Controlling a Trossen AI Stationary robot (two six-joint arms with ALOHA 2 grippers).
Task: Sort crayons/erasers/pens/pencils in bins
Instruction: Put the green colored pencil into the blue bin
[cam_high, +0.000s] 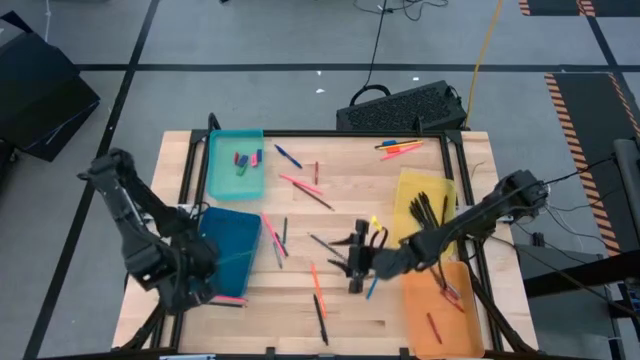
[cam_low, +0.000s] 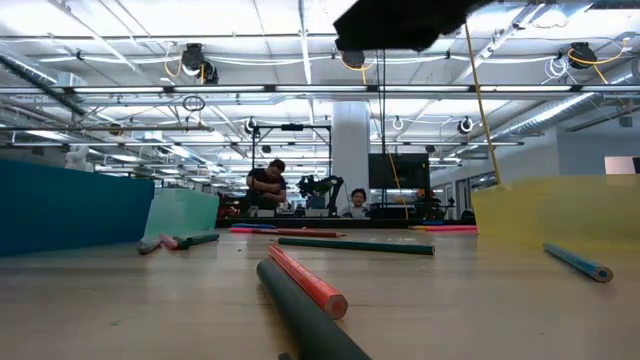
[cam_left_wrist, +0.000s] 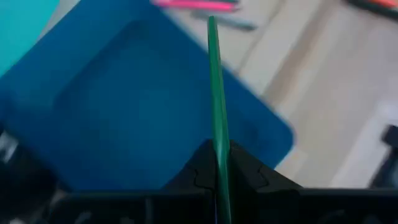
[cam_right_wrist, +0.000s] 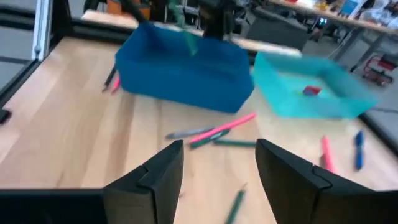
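The left end effector (cam_left_wrist: 219, 177) hangs at the counter's left side, its fingers pinched together, arm bent back behind it. The right end effector (cam_right_wrist: 219, 171) reaches toward mid-counter, fingers spread apart.

Green pencil (cam_left_wrist: 214, 93); dark blue bin (cam_high: 232, 240); teal bin (cam_high: 222, 180).

Two dark, jointed arms, each ending in a black pincer of two angular, flat-faced fingers.
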